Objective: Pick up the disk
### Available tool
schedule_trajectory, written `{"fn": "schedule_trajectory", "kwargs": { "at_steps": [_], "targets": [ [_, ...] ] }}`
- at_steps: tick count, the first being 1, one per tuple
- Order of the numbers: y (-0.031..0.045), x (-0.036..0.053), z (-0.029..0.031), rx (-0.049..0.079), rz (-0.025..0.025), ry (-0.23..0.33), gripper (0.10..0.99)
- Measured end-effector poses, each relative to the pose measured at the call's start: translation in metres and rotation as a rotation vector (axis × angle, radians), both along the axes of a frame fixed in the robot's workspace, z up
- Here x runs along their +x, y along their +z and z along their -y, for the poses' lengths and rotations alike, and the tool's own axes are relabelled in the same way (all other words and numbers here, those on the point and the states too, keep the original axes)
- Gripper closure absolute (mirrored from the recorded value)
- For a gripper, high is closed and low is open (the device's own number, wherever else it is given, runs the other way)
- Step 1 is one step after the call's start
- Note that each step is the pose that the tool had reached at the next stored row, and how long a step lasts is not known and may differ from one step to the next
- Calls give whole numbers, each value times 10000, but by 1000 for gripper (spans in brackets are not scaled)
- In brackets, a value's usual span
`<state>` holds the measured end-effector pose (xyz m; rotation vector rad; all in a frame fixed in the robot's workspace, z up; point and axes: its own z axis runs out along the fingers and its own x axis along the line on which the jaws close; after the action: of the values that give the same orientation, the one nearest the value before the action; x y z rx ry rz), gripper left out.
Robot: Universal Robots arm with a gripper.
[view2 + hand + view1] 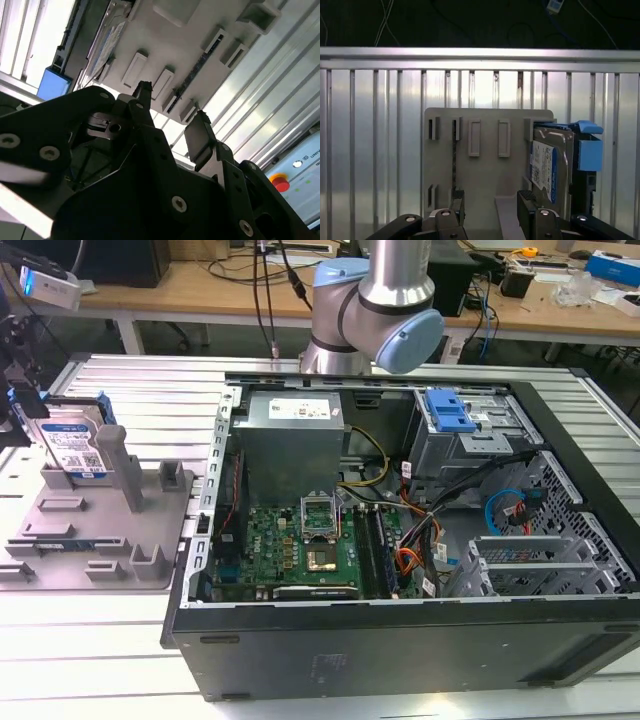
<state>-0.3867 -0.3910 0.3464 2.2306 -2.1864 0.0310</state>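
The disk (72,447) is a silver drive with a white-and-blue label and blue edge rails. It stands on edge in the grey fixture (95,530) at the exterior view's left. My gripper (18,390) hangs just beside and above it there. In the first wrist view my gripper (490,212) is open, with bare fixture plate between the fingers. The disk (551,167) lies just outside one fingertip (526,204), not between the two. The second wrist view also shows my gripper (172,117) open and holding nothing, with the disk (106,42) further off.
An open computer case (400,640) fills the middle and right of the slatted metal table (120,660), with a blue drive-bay latch (448,410) inside. The arm's base (375,310) stands behind the case. Upright posts (118,465) rise from the fixture next to the disk.
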Motion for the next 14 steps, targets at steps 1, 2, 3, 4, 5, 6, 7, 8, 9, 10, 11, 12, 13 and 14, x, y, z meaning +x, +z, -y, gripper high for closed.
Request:
{"fn": "schedule_trajectory", "kwargs": {
  "at_steps": [1,2,3,4,5,6,7,8,9,10,11,12,13,14],
  "targets": [
    [0,0,-3,-1,1,1,545],
    [0,-4,-15,-2,0,0,545],
    [0,-7,-29,-3,1,-1,545],
    [0,-15,-53,-3,1,-7,545],
    [0,-27,-80,-3,1,-17,545],
    [0,-56,-109,-3,-1,-43,545],
    [0,-71,-120,-3,1,-63,545],
    [0,-82,-127,-3,1,-80,545],
    [-1,-105,-143,-3,2,-143,545],
    [-1,-121,-165,-3,4,-177,545],
    [-1,-129,-190,-2,7,-212,545],
    [-4,-133,-199,-3,8,-325,545],
    [-6,-134,-202,-3,6,-454,545],
    [-8,-138,-209,-2,7,-571,545]
  ]
}}
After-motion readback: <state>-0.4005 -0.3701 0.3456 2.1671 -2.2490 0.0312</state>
